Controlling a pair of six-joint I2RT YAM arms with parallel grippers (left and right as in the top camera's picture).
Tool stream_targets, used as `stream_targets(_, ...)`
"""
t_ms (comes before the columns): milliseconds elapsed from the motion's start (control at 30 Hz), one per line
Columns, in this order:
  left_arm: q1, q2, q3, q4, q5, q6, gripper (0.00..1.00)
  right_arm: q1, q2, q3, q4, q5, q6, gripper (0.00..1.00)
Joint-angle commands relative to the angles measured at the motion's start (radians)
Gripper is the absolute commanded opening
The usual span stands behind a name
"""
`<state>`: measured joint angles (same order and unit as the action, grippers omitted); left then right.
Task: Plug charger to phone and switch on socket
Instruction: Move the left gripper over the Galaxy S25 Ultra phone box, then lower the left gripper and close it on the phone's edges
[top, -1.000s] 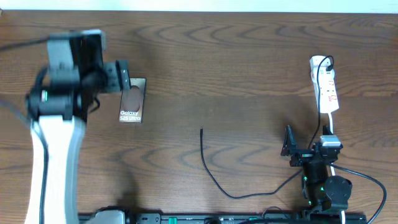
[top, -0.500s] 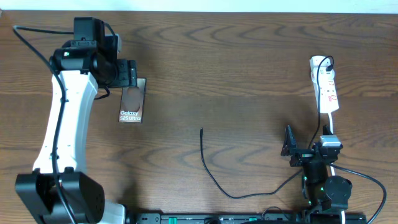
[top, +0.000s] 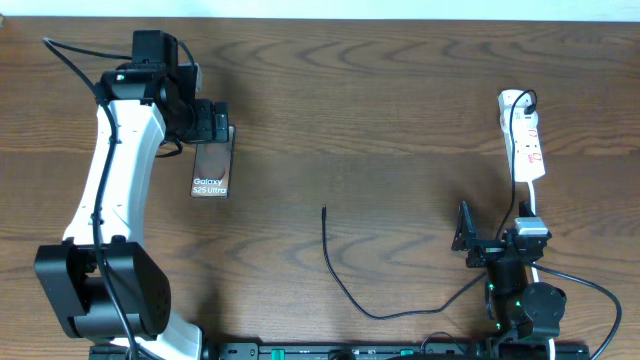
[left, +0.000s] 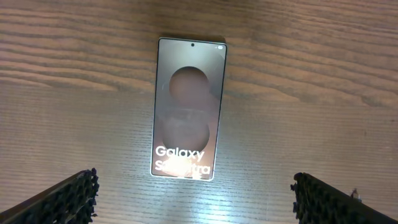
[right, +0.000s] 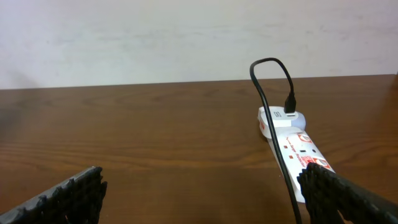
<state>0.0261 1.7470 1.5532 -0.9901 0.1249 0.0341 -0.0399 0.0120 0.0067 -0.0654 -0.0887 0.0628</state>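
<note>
Flat black smartphone (top: 211, 166) lies screen-up near far-left corner of brown wooden table (top: 400, 100). Left pincer (top: 218, 125) is spread wide at its far end, contact unclear. Thin black charger cable (top: 331, 265) lies mid-table and runs across narrow white power strip (top: 525, 140) by right edge. Right pincer (right: 202, 196) is spread, empty.

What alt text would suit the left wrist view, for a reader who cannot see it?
A black phone lies flat on a brown wooden table, screen up, showing brown rounded shapes and white "Galaxy" text. The open left pincer frames the view, its dark fingers in the lower corners, clear of the phone.
</note>
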Motion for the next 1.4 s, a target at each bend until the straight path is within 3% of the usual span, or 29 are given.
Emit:
stream_targets(0,0.005,-0.002,-0.010,0.002,-0.013,0.019,0.98,0.007,-0.006,-0.001,-0.005,0.008,-0.012,0.99)
stream_targets(667,0.005,-0.002,-0.232,0.180,-0.039,0.018,0.98,0.007,-0.006,-0.001,-0.005,0.008,-0.012,0.99)
stream_targets(1367,0.005,0.122,-0.217,0.227,-0.039,0.014,0.98,0.007,-0.006,-0.001,-0.005,0.008,-0.012,0.99)
